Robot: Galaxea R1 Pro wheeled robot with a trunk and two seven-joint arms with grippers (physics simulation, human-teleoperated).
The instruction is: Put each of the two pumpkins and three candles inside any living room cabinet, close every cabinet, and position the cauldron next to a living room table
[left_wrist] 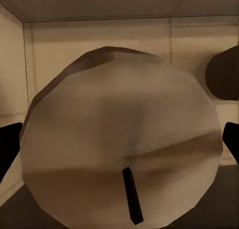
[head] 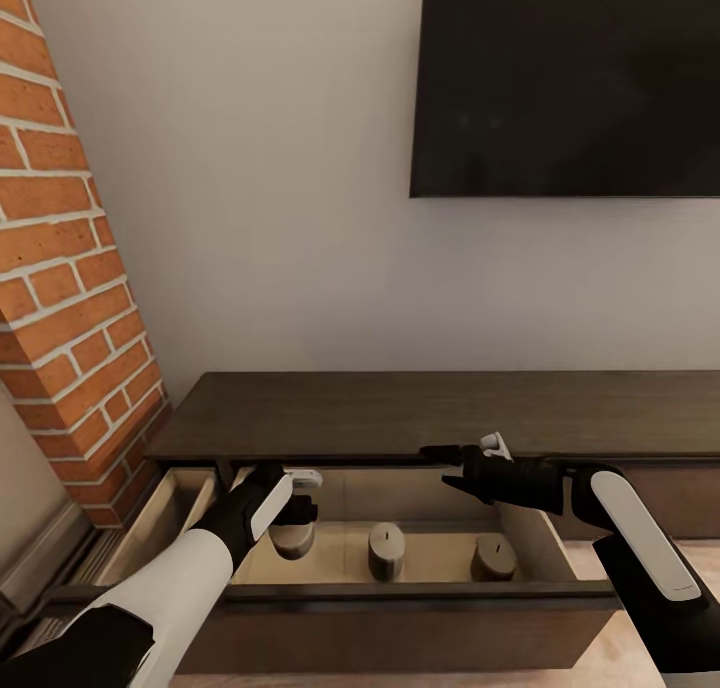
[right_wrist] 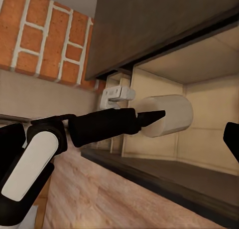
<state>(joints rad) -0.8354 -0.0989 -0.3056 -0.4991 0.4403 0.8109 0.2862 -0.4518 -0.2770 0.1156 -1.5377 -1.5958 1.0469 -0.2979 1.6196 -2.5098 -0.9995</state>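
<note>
**Dark-brown cabinet, drawer open, three candles inside**

Your cabinet (head: 440, 408) stands against the white wall, with its drawer (head: 400, 603) pulled out toward you. Take that drawer as your landmark. Inside it are three candles in a row: the first (head: 292, 540) at the end nearer the brick column (head: 70, 268), held up off the pale floor by your left gripper, the second (head: 386, 550) in the middle, the third (head: 493, 558) at the end away from the bricks.

Your left gripper (head: 298, 513) reaches down into the drawer at the brick-side end, right at the first candle. In the left wrist view that candle (left_wrist: 119, 144) sits between the two dark fingertips (left_wrist: 9, 146), which show at either edge with the candle's sides just reaching them; they hold it up off the drawer floor. Part of another candle (left_wrist: 224, 74) shows beside it in the same view.

Your right gripper (head: 462, 460) hovers above the drawer's far end, over the third candle and just under the cabinet's top edge. Its fingers are spread and it carries nothing.

From the right wrist view you see your left gripper (right_wrist: 152, 116) against the first candle (right_wrist: 169, 114), inside the drawer.

A black TV (head: 565, 78) hangs on the wall above the cabinet.
</note>
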